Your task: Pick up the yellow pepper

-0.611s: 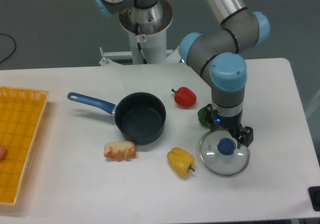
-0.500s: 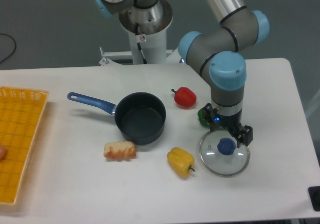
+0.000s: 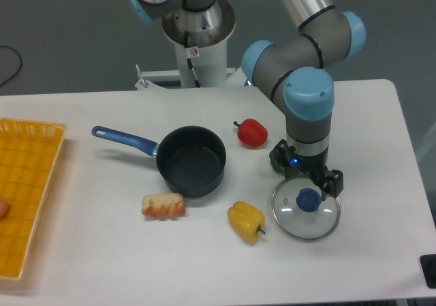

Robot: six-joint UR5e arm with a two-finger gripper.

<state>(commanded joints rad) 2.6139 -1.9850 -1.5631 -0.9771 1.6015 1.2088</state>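
The yellow pepper point(image 3: 246, 221) lies on the white table point(image 3: 102, 265) with bare table all around it. The glass lid point(image 3: 306, 211) is near on one side, and the bread roll point(image 3: 163, 205) is near on the other. The dark pot point(image 3: 191, 161) sits behind the pepper. The gripper point(image 3: 308, 182) hangs over the lid. The red pepper point(image 3: 252, 133) is well apart.

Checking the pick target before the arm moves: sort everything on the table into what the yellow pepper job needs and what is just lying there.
Needed for the job:
yellow pepper
gripper

Just lying about:
red pepper
green pepper, mostly hidden behind the gripper
dark saucepan with blue handle
glass lid with blue knob
bread piece
yellow basket
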